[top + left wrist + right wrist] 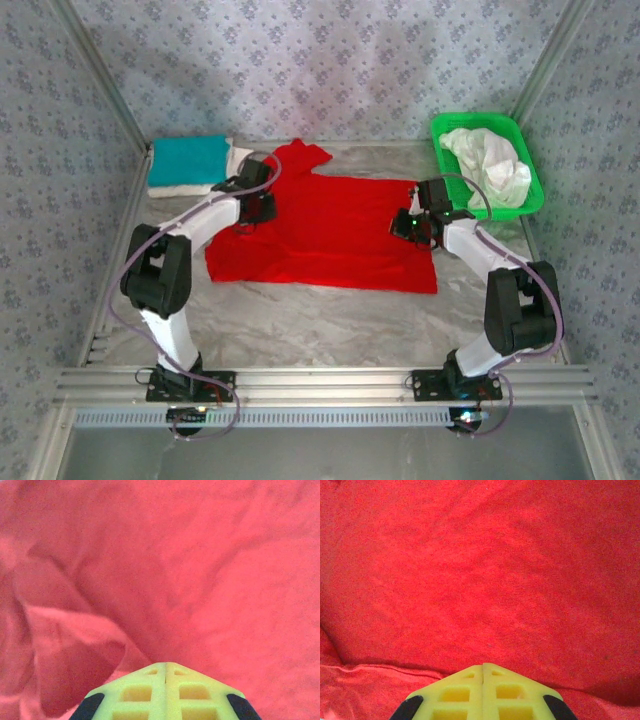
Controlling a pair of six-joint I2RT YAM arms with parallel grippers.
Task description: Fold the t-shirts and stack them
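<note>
At the far left of the bench (320,335), a folded teal t-shirt (188,155) is lying on a white one (190,187). Beside that stack the left hand (258,208) is clenched above the left shoulder area of the red t-shirt (330,240), which is lying spread flat mid-bench with its long axis running left to right. The right hand (408,226) is clenched too, sitting at the shirt's right edge. Each hand is nearest its own end, and most of the cloth is lying towards the near edge from both. From the wrist cameras the fingertips are meeting flush over red cloth – whether any fabric is pinched between them cannot be told. Far right, more white t-shirts (490,165) are waiting crumpled in the green basket (536,196).
</note>
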